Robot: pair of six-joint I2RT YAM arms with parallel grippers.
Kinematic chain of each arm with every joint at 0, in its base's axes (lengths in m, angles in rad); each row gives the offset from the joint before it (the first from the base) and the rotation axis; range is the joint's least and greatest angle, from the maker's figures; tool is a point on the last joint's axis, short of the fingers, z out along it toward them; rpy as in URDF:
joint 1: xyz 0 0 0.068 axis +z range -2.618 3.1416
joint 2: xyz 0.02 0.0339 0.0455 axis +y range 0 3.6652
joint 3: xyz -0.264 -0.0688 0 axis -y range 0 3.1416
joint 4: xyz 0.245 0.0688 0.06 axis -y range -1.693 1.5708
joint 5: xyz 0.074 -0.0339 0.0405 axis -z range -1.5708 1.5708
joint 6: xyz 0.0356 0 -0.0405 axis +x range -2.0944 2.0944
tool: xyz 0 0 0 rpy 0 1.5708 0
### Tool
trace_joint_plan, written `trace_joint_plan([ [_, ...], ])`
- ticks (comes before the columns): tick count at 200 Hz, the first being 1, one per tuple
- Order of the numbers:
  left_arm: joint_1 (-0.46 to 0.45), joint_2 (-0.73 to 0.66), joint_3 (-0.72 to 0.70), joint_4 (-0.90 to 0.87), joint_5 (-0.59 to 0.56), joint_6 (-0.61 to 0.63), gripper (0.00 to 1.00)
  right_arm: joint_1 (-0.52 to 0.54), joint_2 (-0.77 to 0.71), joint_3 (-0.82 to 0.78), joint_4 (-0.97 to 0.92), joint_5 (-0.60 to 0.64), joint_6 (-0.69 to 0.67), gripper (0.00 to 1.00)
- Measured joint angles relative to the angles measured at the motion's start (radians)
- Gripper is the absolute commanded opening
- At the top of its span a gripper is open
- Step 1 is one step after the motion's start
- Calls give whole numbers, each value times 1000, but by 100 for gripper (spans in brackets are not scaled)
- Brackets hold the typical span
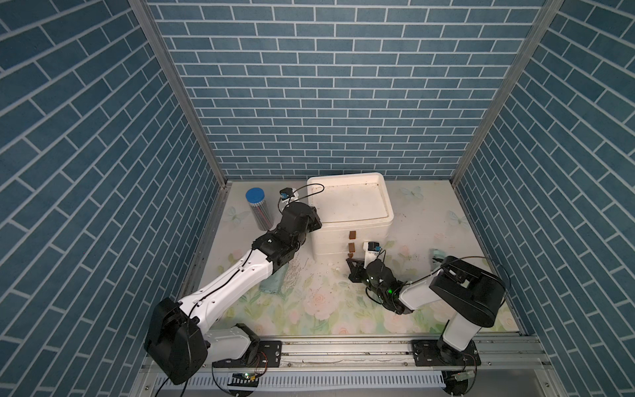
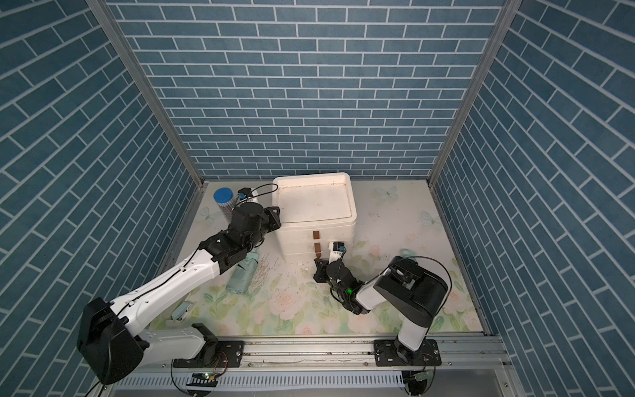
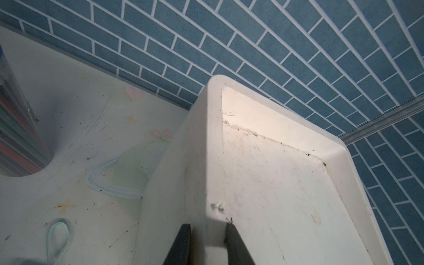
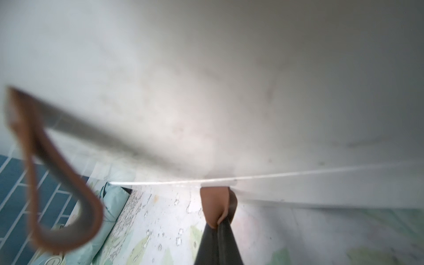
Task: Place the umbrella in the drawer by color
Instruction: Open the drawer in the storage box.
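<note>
The cabinet (image 1: 343, 179) is matt white plastic, scuffed and speckled with grime. Its tab (image 4: 214, 204) looks like soft brown leather. The umbrella (image 2: 242, 280) is mint cloth. The surface (image 1: 429, 223) is a smooth printed sheet, scratched. The rail (image 1: 343, 350) is brushed metal.

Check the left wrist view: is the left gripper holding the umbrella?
No, the left gripper grips the top rim of the white drawer unit, while the teal umbrella lies on the table.

drawer unit (image 1: 350, 206): tabletop (image 1: 429, 213) centre-back | pencil jar (image 1: 259, 209): just left of unit | folded umbrella (image 2: 240, 282): on tabletop, lower left of unit | bottom pull tab (image 4: 213, 202): low on unit's front
</note>
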Motion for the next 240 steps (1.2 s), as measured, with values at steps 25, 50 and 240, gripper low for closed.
trace_joint_plan([
  [25,-3,-3,-5,5,-3,-10,0,12,-78,-45,-32,-31,0,0],
  [50,-5,-3,-6,4,-20,-24,0,47,-153,-84,-90,-41,2,0],
  [240,-21,18,13,-13,-75,-33,0,399,-446,-32,-685,129,72,0],
])
